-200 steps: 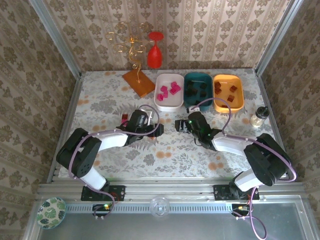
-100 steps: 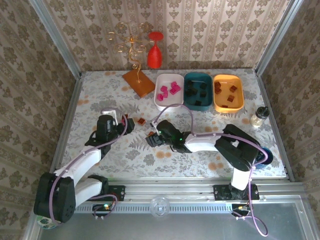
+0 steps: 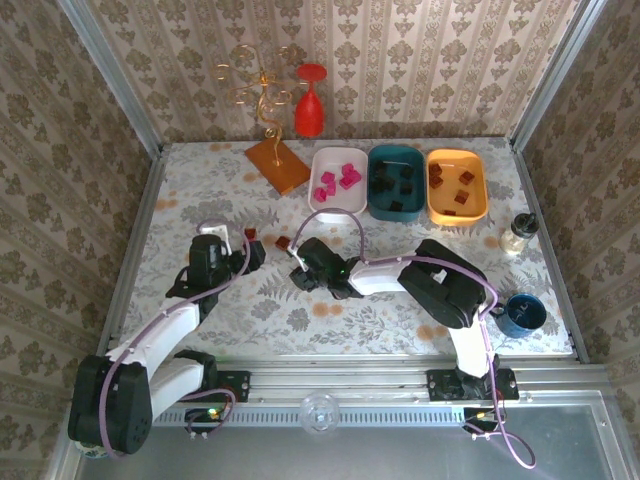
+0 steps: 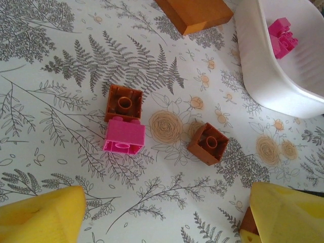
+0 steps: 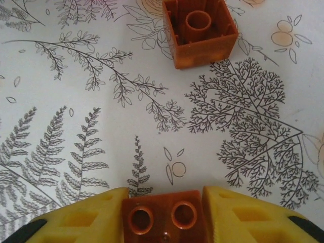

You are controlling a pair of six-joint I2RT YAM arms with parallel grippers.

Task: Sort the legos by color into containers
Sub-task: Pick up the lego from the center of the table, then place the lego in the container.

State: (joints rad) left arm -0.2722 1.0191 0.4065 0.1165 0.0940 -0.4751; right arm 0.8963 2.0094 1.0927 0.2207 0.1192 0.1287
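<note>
Your left gripper (image 4: 167, 197) stands wide open with three loose legos just ahead: an orange lego (image 4: 123, 103) touching a pink lego (image 4: 125, 136) and a brown lego (image 4: 208, 144) apart to their right, with the white tray (image 4: 263, 86) and tile (image 4: 195, 12) beyond. Your right gripper (image 5: 164, 195), jaws filled by a held lego (image 5: 162, 217), has bare table (image 5: 101, 126) ahead up to that brown lego. From above, the teal tray (image 3: 373, 190), orange tray (image 3: 484, 195), glass (image 3: 310, 100), jar (image 3: 518, 233) and mug (image 3: 520, 313) crowd the back and right, while the table's far left is bare.
</note>
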